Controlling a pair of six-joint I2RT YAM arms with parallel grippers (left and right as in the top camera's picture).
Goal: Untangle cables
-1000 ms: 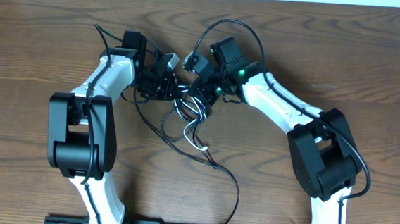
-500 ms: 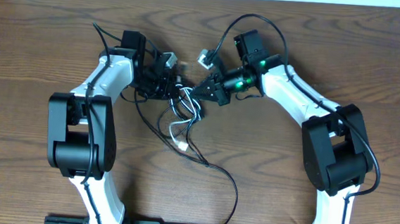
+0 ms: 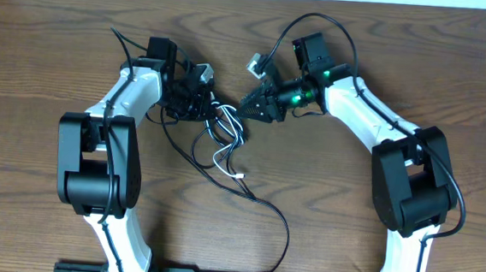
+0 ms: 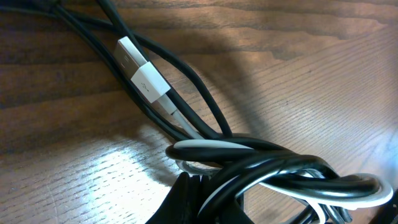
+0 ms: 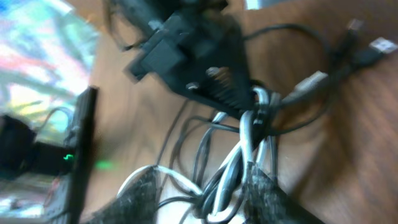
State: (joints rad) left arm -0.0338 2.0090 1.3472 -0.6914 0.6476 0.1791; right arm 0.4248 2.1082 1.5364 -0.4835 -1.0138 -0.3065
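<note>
The cables (image 3: 229,131) lie knotted on the counter (image 3: 403,61) between the arms. Your left gripper (image 3: 202,101) is clamped on them; the right gripper (image 3: 247,107) stands apart. Judge them light and limp: grasp beside the white plug (image 4: 144,79).

Robot arms: two, the left arm (image 3: 130,94) and the right arm (image 3: 356,110). Bench (image 3: 42,70): one. Tangled cables (image 3: 223,133), centre frame: one white cable (image 3: 223,158); black cables (image 3: 287,242), at least two strands, exact count not determinable inside the knot. White USB plug (image 4: 142,74): one, upper left of the left wrist view.
</note>
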